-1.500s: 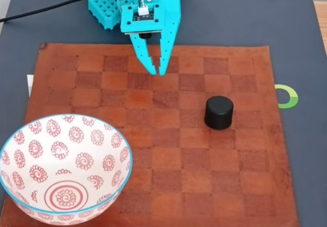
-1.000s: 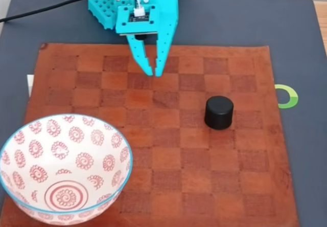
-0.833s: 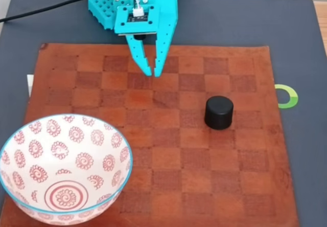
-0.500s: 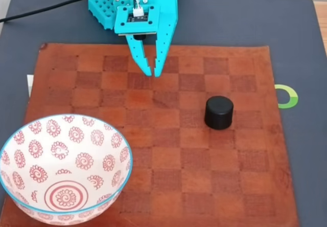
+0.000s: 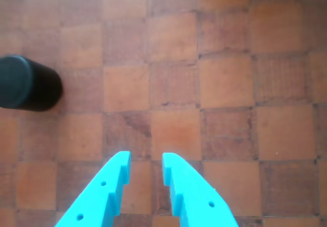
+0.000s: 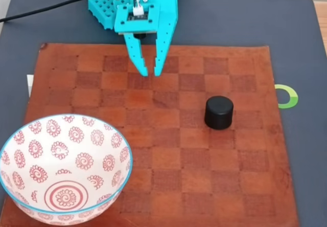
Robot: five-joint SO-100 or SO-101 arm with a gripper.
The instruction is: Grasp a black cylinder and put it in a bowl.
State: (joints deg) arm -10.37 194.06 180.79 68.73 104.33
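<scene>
Claw (image 6: 150, 75) hangs over the board's far rows, fingers a narrow gap apart, gripping nothing; black cylinder (image 6: 219, 112) stands upright well to its right and nearer in the fixed view.

The turquoise 3D-printed plastic two-finger gripper (image 6: 150, 74) has tapered fingers (image 5: 193, 194) with small round holes and notched inner edges. A small circuit board (image 6: 137, 16) with white connector sits on its body. A black cable (image 6: 46, 8) trails away.
</scene>
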